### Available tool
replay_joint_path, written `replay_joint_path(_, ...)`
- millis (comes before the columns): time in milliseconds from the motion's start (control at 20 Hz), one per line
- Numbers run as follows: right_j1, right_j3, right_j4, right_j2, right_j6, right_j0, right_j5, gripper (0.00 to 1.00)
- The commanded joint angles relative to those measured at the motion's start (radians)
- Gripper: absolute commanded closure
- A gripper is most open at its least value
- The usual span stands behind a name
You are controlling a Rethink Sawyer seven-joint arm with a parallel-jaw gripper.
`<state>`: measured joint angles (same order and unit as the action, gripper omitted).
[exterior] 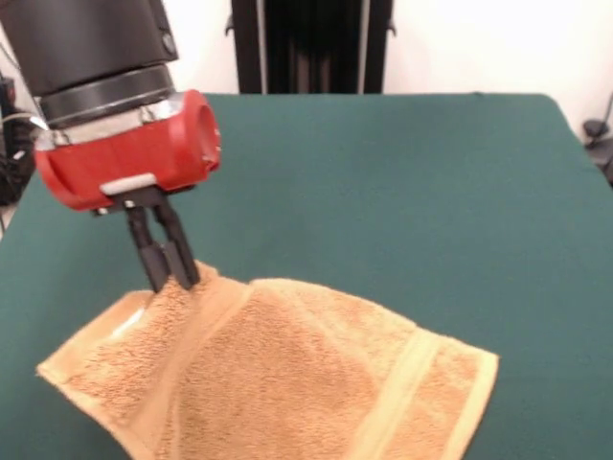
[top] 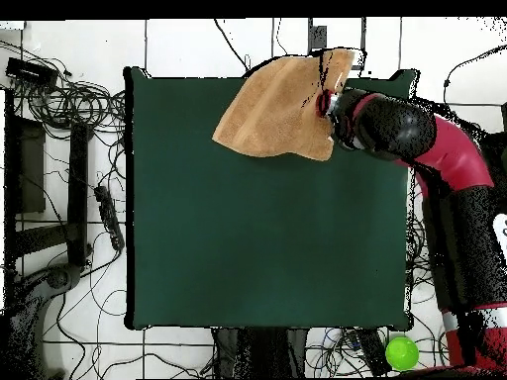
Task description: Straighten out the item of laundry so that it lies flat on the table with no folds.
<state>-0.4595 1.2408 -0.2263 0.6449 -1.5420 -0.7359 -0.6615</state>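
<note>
The orange-tan towel [exterior: 287, 383] lies at the near left of the green table [exterior: 412, 192], and its near part runs past the picture's bottom edge. It is rumpled, and its far edge is pulled up into a peak. My gripper [exterior: 172, 273] hangs from the red wrist and is shut on that raised edge. Woven border bands cross the towel on its left and right parts. In the overhead view the towel [top: 277, 109] sits at the table's top edge [top: 178, 74], partly over it, with my gripper [top: 327, 104] at its right side.
The arm [top: 436, 148] reaches in from the right of the overhead view. A green ball [top: 401, 352] lies on the floor at the lower right. Cables and gear [top: 69, 168] lie on the floor left of the table.
</note>
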Motion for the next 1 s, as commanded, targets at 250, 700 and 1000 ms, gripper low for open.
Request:
replay_joint_path(250, 0.013, -0.053, -0.057, 0.031, 0.155, -0.003, -0.143, 0.0)
replay_joint_path(700, -0.001, -0.027, -0.053, 0.035, 0.13, -0.01, -0.122, 0.0)
replay_joint_path(1000, 0.0, -0.024, -0.058, 0.024, 0.111, -0.001, -0.132, 0.0)
